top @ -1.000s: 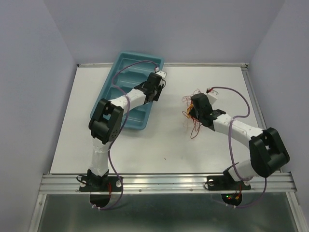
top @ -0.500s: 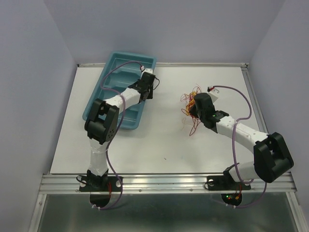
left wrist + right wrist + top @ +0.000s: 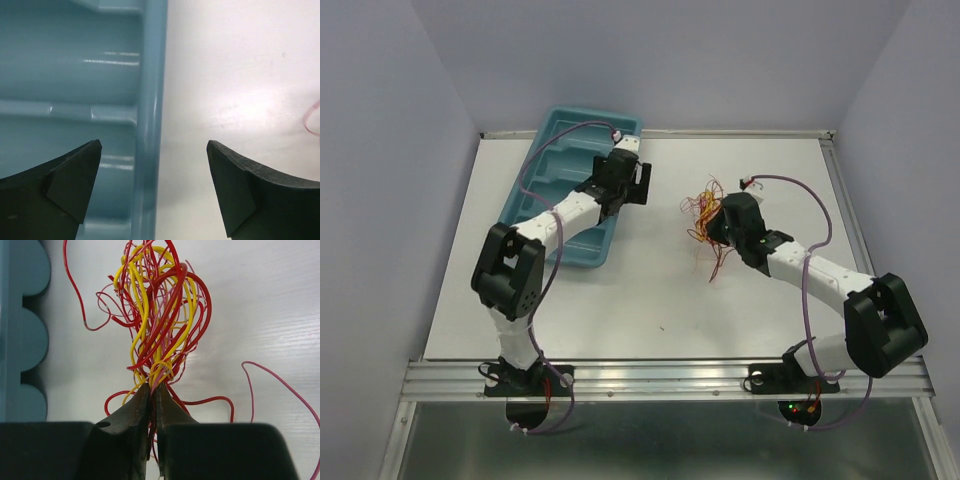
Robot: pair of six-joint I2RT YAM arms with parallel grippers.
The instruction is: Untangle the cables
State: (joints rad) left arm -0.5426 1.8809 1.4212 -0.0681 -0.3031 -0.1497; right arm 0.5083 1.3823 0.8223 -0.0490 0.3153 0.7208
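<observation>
The cables (image 3: 703, 212) are a tangled bunch of thin red and yellow wires lying right of the table's middle. In the right wrist view the cables (image 3: 160, 315) fan out above my right gripper (image 3: 154, 386), whose jaws are pinched on several strands at the base of the bunch. From above, the right gripper (image 3: 722, 222) sits at the tangle's right side. My left gripper (image 3: 638, 184) is wide open over the teal tray's right rim (image 3: 150, 100), with nothing between its fingers (image 3: 75, 175). A loose pink strand (image 3: 311, 117) shows at the far right of the left wrist view.
The teal compartment tray (image 3: 542, 178) lies at an angle at the back left, its scalloped edge (image 3: 22, 335) also in the right wrist view. Loose strands (image 3: 715, 265) trail toward the front. Walls close in the table on the left, back and right.
The tray has shifted left. My left gripper has opened wide over its right rim. The right gripper has drawn the bunch slightly left.
</observation>
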